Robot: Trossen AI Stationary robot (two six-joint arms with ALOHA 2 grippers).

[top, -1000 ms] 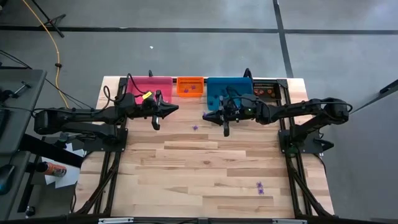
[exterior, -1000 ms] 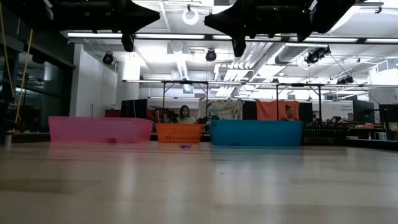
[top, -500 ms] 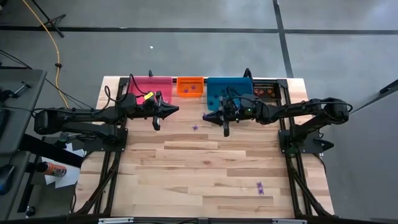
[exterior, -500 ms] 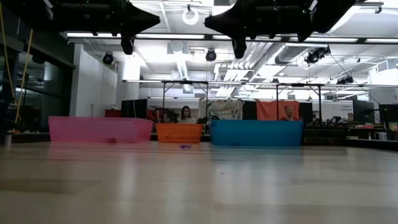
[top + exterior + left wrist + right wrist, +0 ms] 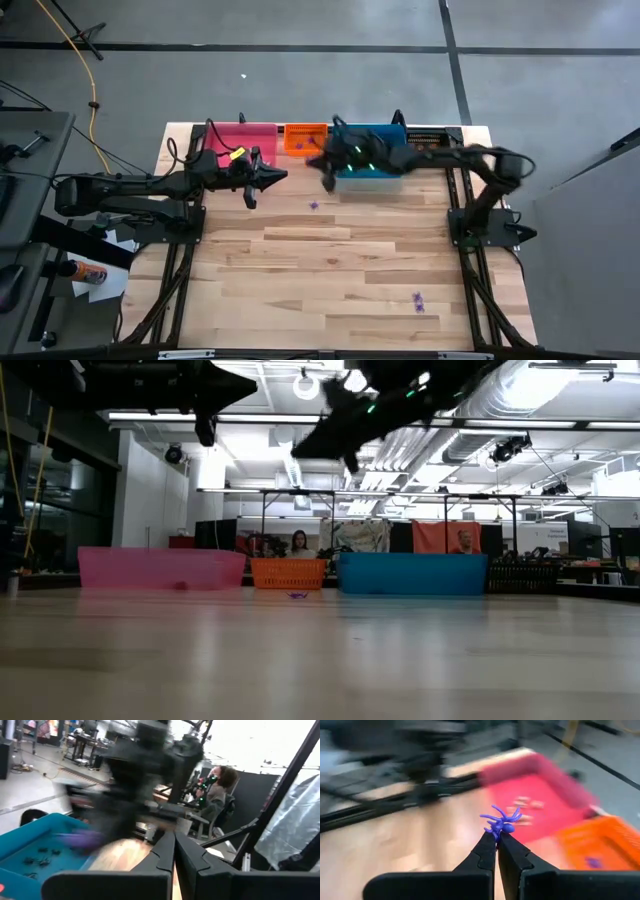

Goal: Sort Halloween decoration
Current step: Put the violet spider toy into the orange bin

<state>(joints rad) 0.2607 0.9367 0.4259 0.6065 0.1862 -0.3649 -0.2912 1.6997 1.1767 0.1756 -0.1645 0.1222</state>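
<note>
My right gripper (image 5: 326,178) hangs high over the table in front of the orange bin (image 5: 306,137) and is shut on a tiny purple spider (image 5: 501,824). In the low view it (image 5: 349,460) tilts well above the bins. My left gripper (image 5: 250,201) hovers in front of the pink bin (image 5: 243,140), shut and empty, as the left wrist view (image 5: 175,842) shows. One purple trinket (image 5: 314,205) lies on the table between the arms. Two more lie near the table's near right corner. My right gripper pinches the purple spider between the free ends of its two fingers (image 5: 487,847), by the spider's lower body and rear legs (image 5: 496,834). The spider is lifted clear of the table and sticks out beyond the fingertips with its legs spread.
Four bins stand in a row along the far edge: pink, orange, blue (image 5: 370,140) and black (image 5: 428,143). Pale trinkets (image 5: 522,802) lie in the pink bin, two purple ones (image 5: 592,862) in the orange bin, black ones (image 5: 40,861) in the blue bin. People sit in the room beyond.
My right gripper has swung quickly toward the table's left and far edge, from in front of the blue bin to in front of the orange bin, and has tilted. It has stayed shut on the spider.
</note>
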